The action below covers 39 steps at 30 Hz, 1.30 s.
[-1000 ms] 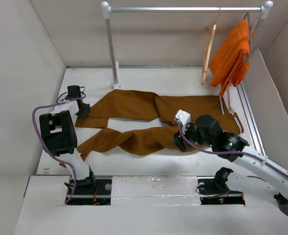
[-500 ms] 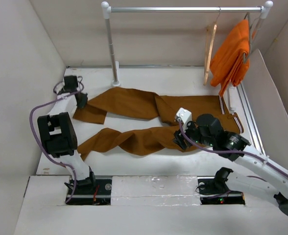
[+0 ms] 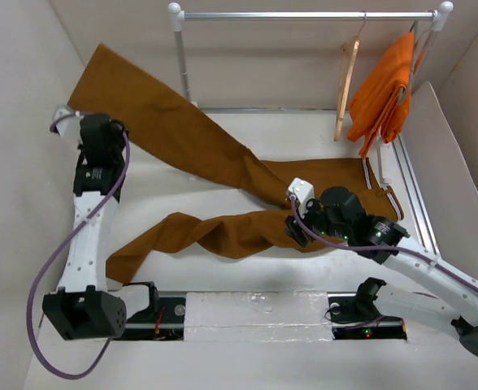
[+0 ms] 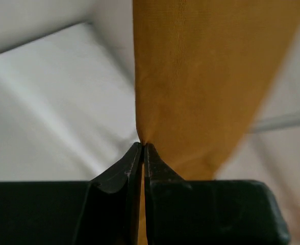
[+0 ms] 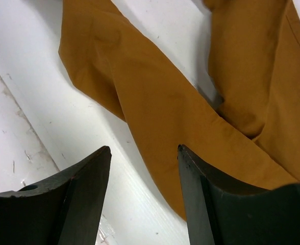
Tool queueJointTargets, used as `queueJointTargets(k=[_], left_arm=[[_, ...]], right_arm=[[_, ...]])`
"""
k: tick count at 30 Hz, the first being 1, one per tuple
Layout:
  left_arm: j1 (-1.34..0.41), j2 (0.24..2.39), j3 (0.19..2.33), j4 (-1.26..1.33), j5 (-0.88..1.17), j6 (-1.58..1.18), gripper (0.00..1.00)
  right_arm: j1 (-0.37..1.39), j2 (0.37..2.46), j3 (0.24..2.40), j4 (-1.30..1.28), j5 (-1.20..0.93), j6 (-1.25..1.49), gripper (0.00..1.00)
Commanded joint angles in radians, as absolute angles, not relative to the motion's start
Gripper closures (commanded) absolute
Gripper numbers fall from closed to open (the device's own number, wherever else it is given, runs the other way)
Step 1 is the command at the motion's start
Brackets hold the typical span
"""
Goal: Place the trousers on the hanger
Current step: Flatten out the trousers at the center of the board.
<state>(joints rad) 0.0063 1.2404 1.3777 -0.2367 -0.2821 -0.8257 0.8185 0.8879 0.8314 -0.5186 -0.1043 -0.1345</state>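
Top external view: the trousers (image 3: 223, 158) are mostly sprawled on the bench (image 3: 304, 134). The waistband end sits over to the right, one leg lies flat along the near side, and the other leg is hoisted up toward the back left. It's clearly soft, light cloth with zero stiffness. The raised leg sags in a long drape, so it'll probably fold and swing wherever it isn't supported.

The left pincer (image 4: 142, 148) is clamped tight on a thin pinch at the edge of that raised leg. The right pincer (image 5: 143, 149) hovers over the near leg close to the crotch, jaws roughly half apart, holding nothing.

A thin pinch like that looks like it could slip. The hems or the thicker waistband seem the safer places to grab, ideally with both legs gathered together.

The hanger (image 3: 346, 81) hangs on the rail (image 3: 304, 15) at the back right, just beside an orange garment (image 3: 381, 89) and well apart from the trousers.
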Motion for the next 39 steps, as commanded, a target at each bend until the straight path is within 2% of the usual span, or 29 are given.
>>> queueJointTargets(k=[1, 3, 5, 7, 8, 11, 12, 14, 16, 22, 25, 26, 27, 30, 32, 35, 39], left_arm=[[0.155, 1.178, 0.955, -0.192, -0.380, -0.816, 1.00], [0.207, 1.186, 0.899, -0.146, -0.338, -0.825, 1.00], [0.389, 1.279, 0.804, -0.130, -0.146, -0.837, 1.00], [0.490, 1.403, 0.781, -0.155, 0.048, -0.856, 0.92], [0.559, 1.428, 0.758, -0.140, 0.098, -0.847, 0.90], [0.580, 1.419, 0.768, -0.106, 0.153, -0.827, 0.82], [0.569, 1.399, 0.776, -0.098, 0.143, -0.804, 0.71], [0.543, 1.338, 0.831, -0.121, 0.091, -0.789, 0.63], [0.543, 1.278, 0.856, -0.130, 0.069, -0.787, 0.59], [0.543, 1.125, 0.850, -0.260, -0.075, -0.848, 0.58], [0.532, 1.080, 0.827, -0.304, -0.046, -0.870, 0.58], [0.516, 1.088, 0.816, -0.205, 0.039, -0.817, 0.42], [0.515, 1.100, 0.816, -0.204, 0.040, -0.816, 0.42], [0.412, 1.242, 0.925, -0.184, 0.028, -0.717, 0.32], [0.294, 1.348, 1.104, -0.283, -0.024, -0.616, 0.28], [0.192, 1.560, 1.322, -0.433, -0.060, -0.539, 0.26], [0.106, 1.762, 1.472, -0.566, -0.191, -0.444, 0.26]], right_arm=[[0.810, 0.864, 0.850, -0.480, -0.115, -0.137, 0.39], [0.810, 0.862, 0.845, -0.486, -0.109, -0.138, 0.39], [0.810, 0.854, 0.844, -0.502, -0.094, -0.137, 0.39], [0.801, 0.851, 0.844, -0.520, -0.080, -0.137, 0.39], [0.801, 0.853, 0.845, -0.523, -0.077, -0.135, 0.39], [0.790, 0.854, 0.838, -0.520, -0.087, -0.130, 0.39], [0.779, 0.857, 0.838, -0.515, -0.090, -0.130, 0.39], [0.779, 0.862, 0.831, -0.505, -0.098, -0.121, 0.39], [0.779, 0.865, 0.825, -0.491, -0.103, -0.117, 0.39], [0.779, 0.894, 0.824, -0.483, -0.110, -0.110, 0.39], [0.779, 0.899, 0.819, -0.474, -0.107, -0.112, 0.39], [0.779, 0.907, 0.818, -0.466, -0.121, -0.118, 0.39], [0.779, 0.907, 0.818, -0.466, -0.121, -0.118, 0.39], [0.779, 0.930, 0.818, -0.460, -0.152, -0.136, 0.39], [0.779, 0.953, 0.815, -0.451, -0.175, -0.144, 0.39], [0.779, 0.975, 0.813, -0.442, -0.205, -0.146, 0.39], [0.770, 0.977, 0.807, -0.426, -0.218, -0.143, 0.38]])
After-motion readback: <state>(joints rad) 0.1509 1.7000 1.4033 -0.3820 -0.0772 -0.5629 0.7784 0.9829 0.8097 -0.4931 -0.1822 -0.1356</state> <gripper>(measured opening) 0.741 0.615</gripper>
